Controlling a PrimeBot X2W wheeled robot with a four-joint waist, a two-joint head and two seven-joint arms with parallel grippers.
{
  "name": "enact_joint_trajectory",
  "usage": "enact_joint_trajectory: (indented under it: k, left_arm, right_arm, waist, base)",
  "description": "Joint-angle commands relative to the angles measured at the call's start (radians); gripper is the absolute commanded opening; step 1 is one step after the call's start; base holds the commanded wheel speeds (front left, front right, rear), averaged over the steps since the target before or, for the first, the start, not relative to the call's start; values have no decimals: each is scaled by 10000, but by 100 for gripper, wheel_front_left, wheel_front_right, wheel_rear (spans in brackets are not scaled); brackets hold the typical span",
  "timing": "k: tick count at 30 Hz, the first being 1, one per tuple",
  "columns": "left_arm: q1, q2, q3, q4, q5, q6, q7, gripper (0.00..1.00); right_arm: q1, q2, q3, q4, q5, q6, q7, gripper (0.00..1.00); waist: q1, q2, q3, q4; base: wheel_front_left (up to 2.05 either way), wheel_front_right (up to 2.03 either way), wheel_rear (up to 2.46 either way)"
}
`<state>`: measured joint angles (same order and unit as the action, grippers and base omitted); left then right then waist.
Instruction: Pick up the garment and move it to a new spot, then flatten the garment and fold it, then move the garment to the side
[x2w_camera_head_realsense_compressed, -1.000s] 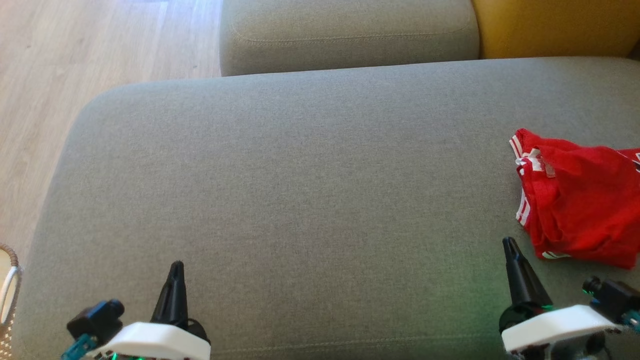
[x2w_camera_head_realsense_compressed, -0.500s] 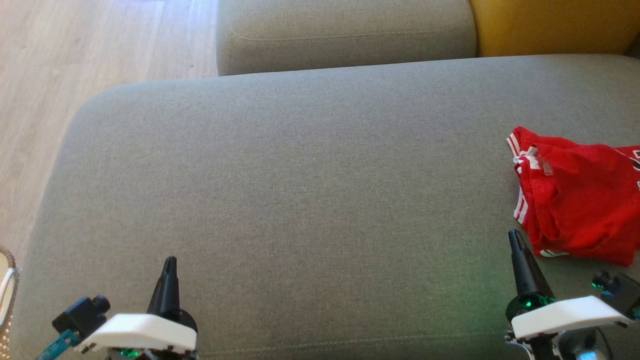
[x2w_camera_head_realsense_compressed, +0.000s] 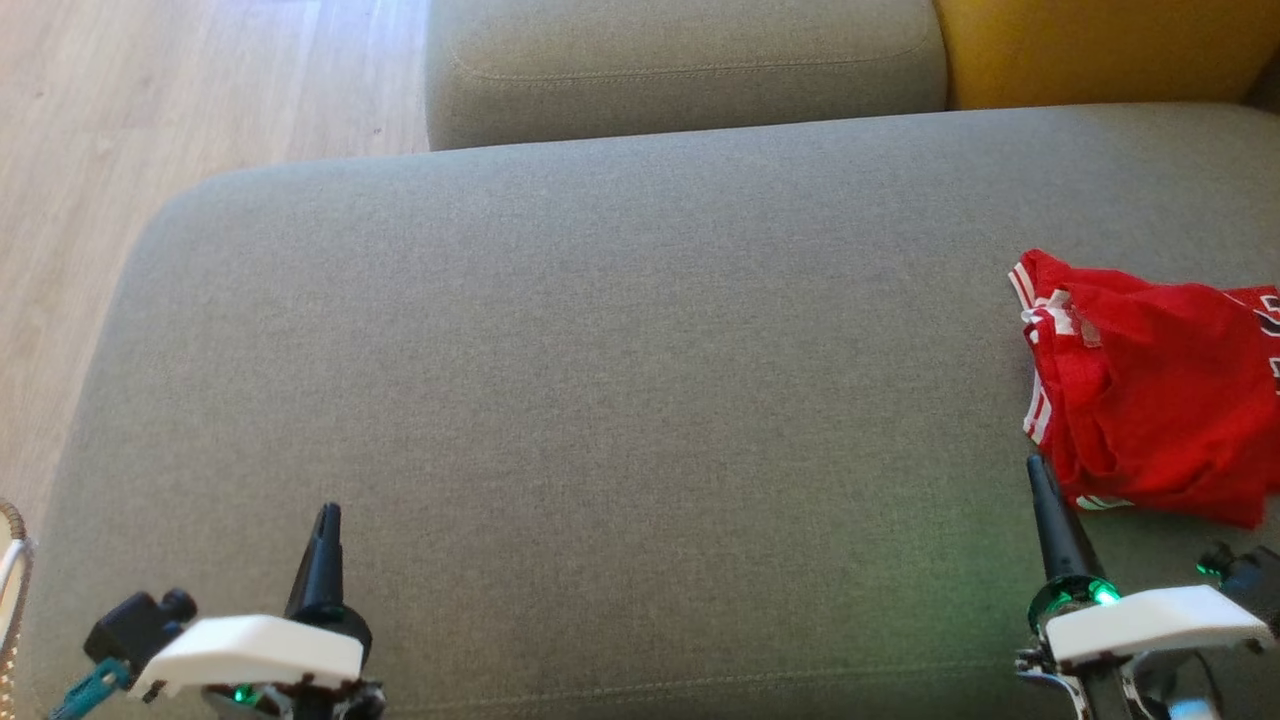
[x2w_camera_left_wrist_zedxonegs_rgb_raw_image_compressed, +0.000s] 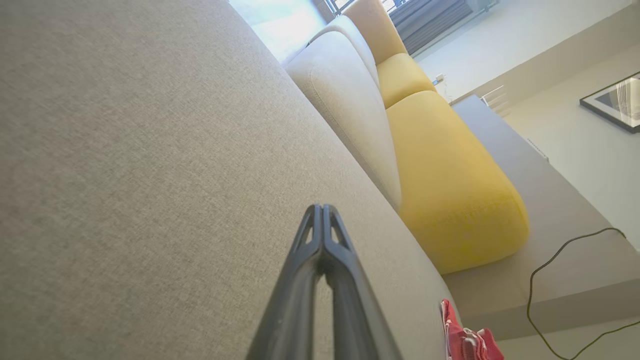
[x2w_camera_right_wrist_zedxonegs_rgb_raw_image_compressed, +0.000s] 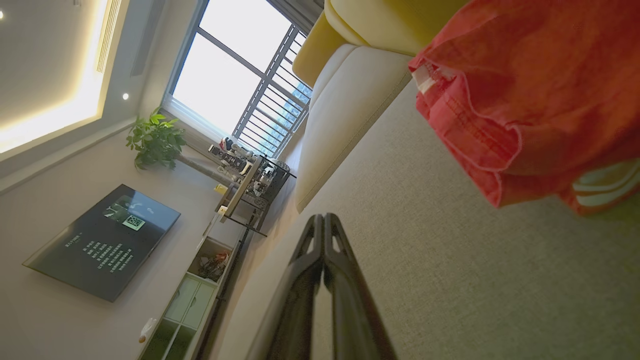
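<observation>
Garment (x2w_camera_head_realsense_compressed: 1150, 400) lies folded on sofa seat (x2w_camera_head_realsense_compressed: 600, 350), yellow cushion (x2w_camera_head_realsense_compressed: 1090, 50) behind.

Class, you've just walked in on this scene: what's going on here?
A two-armed robot faces a grey sofa seat, with a folded red garment lying near its right end. Nothing holds the garment: the right claw is shut and empty, its tip close to the garment's near edge. The left claw, also shut, sits over the seat far to the left. The garment has already been folded and moved to the side.
</observation>
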<state>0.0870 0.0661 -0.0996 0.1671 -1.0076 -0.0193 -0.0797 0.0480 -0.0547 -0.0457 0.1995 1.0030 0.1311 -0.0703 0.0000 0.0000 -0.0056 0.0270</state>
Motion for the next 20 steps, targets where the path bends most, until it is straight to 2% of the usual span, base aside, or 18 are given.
enact_joint_trajectory:
  k: [1, 20]
  left_arm:
    - [-644, 178, 338, -252, -298, -114, 59, 0]
    - [-1115, 182, 827, 123, -2572, -486, 611, 0]
  right_arm:
    - [-599, -197, 69, -279, 317, -2, 48, 0]
    - [-943, -213, -63, -16, 2574, -3, 595, 0]
  waist:
    - [0, 0, 2, -6]
    - [0, 0, 34, -105]
  base:
    - [0, 0, 0]
    - [0, 0, 0]
